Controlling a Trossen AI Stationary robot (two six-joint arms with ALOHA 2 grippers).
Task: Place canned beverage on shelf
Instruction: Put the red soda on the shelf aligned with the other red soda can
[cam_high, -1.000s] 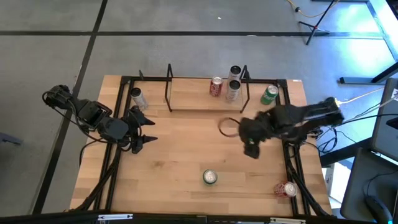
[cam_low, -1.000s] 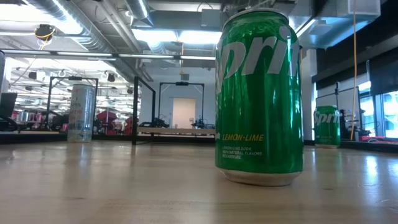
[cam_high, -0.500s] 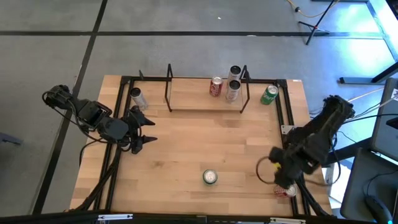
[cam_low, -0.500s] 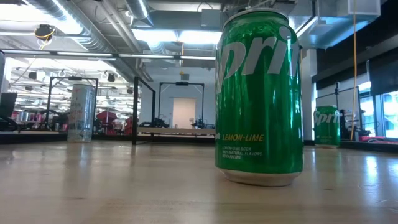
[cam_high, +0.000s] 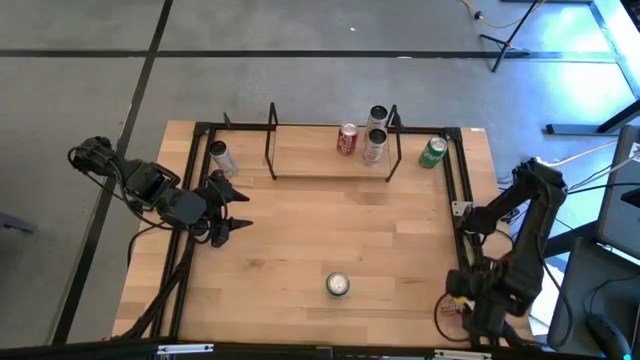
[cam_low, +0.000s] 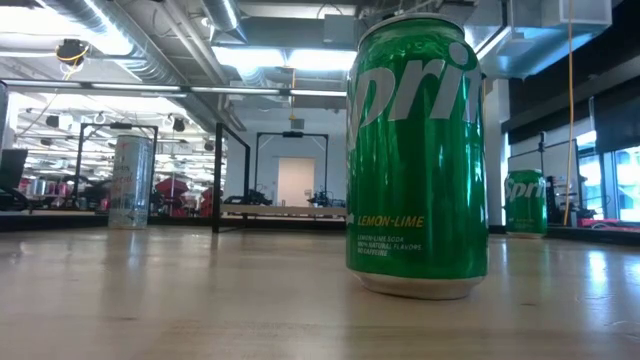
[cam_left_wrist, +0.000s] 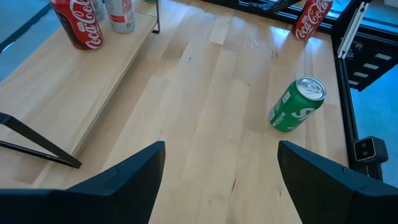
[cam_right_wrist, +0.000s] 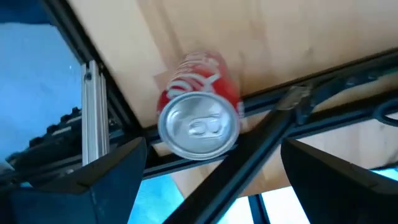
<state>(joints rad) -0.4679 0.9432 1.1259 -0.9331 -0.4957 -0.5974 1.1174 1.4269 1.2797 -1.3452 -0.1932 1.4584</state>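
The shelf (cam_high: 335, 160), a black rod rack on a wooden board at the table's far edge, holds a red can (cam_high: 347, 139) and two silver cans (cam_high: 375, 132). A green can (cam_high: 338, 285) stands on its base near the front centre. A red can (cam_right_wrist: 199, 118) stands at the near right corner beside the black frame rail (cam_right_wrist: 249, 155). My right gripper (cam_high: 468, 308) hangs over it, pointing down and open (cam_right_wrist: 211, 180), its fingers clear of the can. My left gripper (cam_high: 235, 210) waits open at the table's left (cam_left_wrist: 221, 180).
A silver can (cam_high: 221, 158) stands left of the shelf and a green can (cam_high: 432, 152) right of it. Black frame rails (cam_high: 462, 200) run along the table's sides. The table's middle is bare wood (cam_high: 330, 220). The near green can (cam_low: 415, 160) fills the low view.
My right gripper has swung from the table's middle, just in front of the shelf, toward the near right corner. It has come lower and tipped to point more steeply down, ending over the red can. Its fingers have stayed open. No can has moved.
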